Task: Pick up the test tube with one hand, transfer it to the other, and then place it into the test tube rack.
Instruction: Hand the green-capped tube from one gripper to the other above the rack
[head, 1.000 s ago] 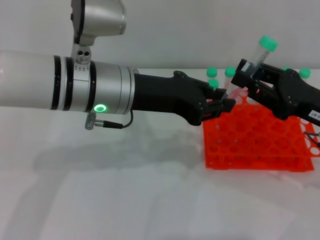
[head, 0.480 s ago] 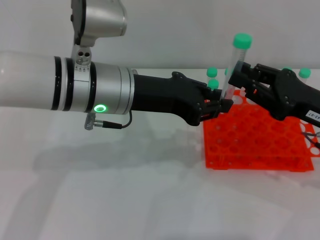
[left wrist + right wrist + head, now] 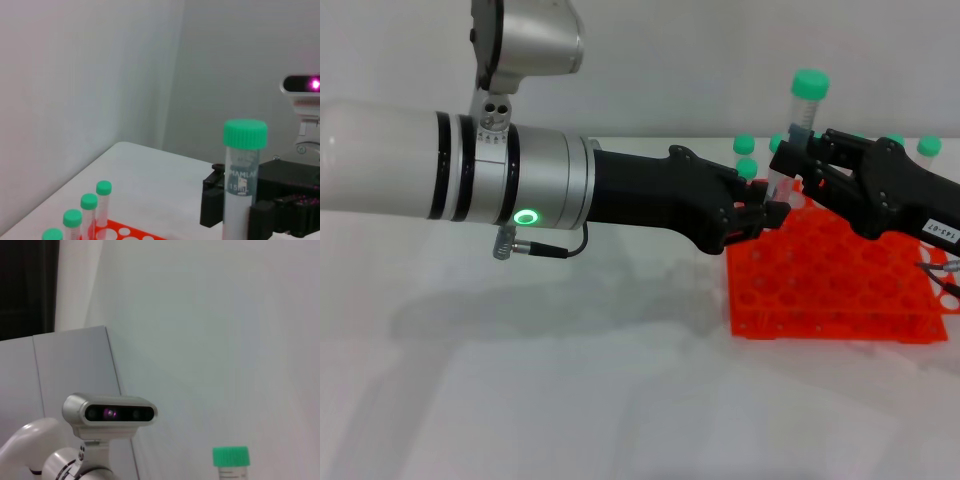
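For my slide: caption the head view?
Both hands grip the upright test tube above the orange rack mid-handover.

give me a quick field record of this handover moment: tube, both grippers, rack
test tube: upright, green cap on top, above the rack's left end
right gripper: shut on the tube's middle
left gripper: at the tube's lower end, finger state unclear
test tube rack: orange-red, on the white table, more green-capped tubes along its far side
stage: handover, tube not yet in the rack
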